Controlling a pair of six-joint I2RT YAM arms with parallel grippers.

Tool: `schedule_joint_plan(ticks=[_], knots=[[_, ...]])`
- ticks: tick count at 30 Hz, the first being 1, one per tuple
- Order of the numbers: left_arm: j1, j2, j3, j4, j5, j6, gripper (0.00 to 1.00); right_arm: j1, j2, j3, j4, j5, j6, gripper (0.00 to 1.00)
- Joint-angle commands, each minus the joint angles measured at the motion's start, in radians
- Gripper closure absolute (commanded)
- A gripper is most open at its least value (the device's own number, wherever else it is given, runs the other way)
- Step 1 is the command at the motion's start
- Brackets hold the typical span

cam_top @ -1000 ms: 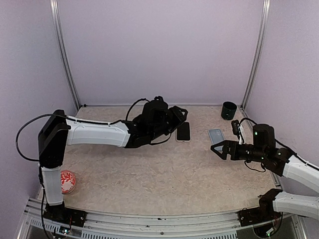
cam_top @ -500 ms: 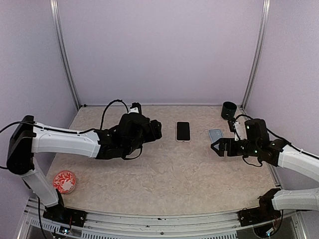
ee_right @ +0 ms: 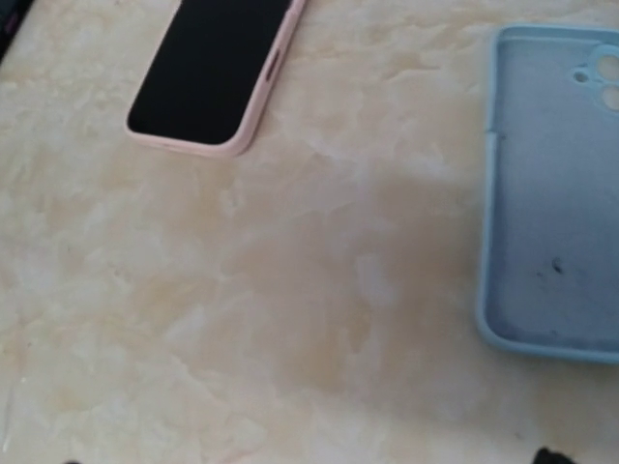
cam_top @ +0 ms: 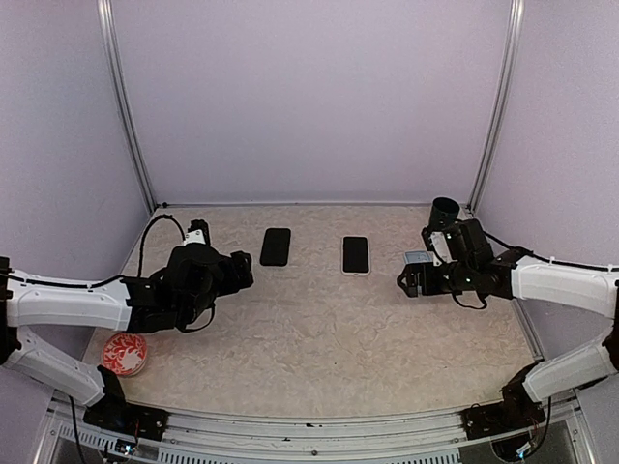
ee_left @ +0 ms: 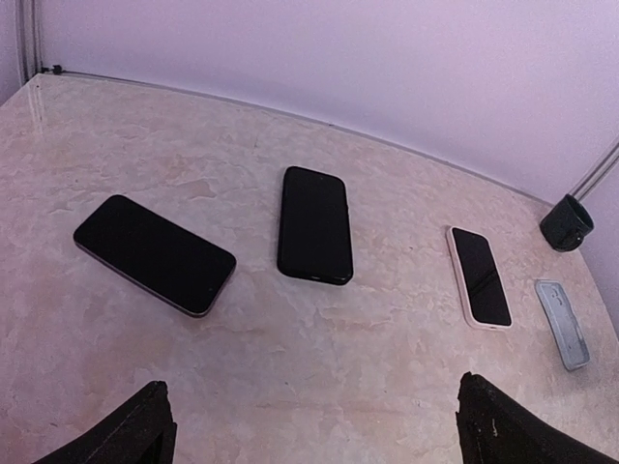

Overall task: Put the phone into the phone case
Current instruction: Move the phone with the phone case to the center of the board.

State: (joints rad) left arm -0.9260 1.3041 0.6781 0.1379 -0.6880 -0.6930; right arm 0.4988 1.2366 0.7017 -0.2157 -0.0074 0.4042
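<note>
K: So, biggest first. How did the table (cam_top: 319,329) and the arms stand?

M: Left gripper (cam_top: 240,272) hung at the left, jaws wide, holding nothing. Right gripper (cam_top: 408,281) hovered at the right, just on the near side of the phone case (ee_right: 556,193), fingers spread and empty too.

K: And the phones?

M: Three, all lying flat toward the far side: dark phone (ee_left: 155,254) leftmost, black phone (ee_left: 313,237) in the middle, pink-edged phone (ee_right: 208,72) closest to the case but apart from it. The case lay open side up, nothing in it.

K: Risks?

M: First, taking the wrong handset. I could not tell which one fits, and the pink-edged one may already be cased. Second, a flat phone on a smooth top offers the fingers little edge, so it could skid or slip out. Third, the light case could slide under pressing unless the other arm pinned it. Smallest: seating the phone with the camera cut-out (ee_right: 602,85) at the wrong end.
</note>
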Motion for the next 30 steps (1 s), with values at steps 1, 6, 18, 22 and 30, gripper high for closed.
schedule_joint_plan(ticks=[1,6,18,22,30], knots=[[0.038,-0.082,-0.039,-0.022,0.014,-0.030,0.01,0.059,0.103,0.089,0.019,0.086,-0.011,0.00],[0.056,-0.148,-0.095,-0.030,0.037,-0.059,0.01,0.112,0.247,0.182,0.020,0.153,-0.016,0.00],[0.081,-0.239,-0.169,-0.030,0.048,-0.095,0.01,0.160,0.547,0.382,0.000,0.259,0.000,0.00],[0.126,-0.225,-0.137,-0.050,0.051,-0.103,0.01,0.161,0.625,0.446,-0.014,0.279,0.007,0.00],[0.340,-0.049,0.012,-0.108,0.193,-0.133,0.01,0.162,0.725,0.520,-0.019,0.296,0.018,0.00]])
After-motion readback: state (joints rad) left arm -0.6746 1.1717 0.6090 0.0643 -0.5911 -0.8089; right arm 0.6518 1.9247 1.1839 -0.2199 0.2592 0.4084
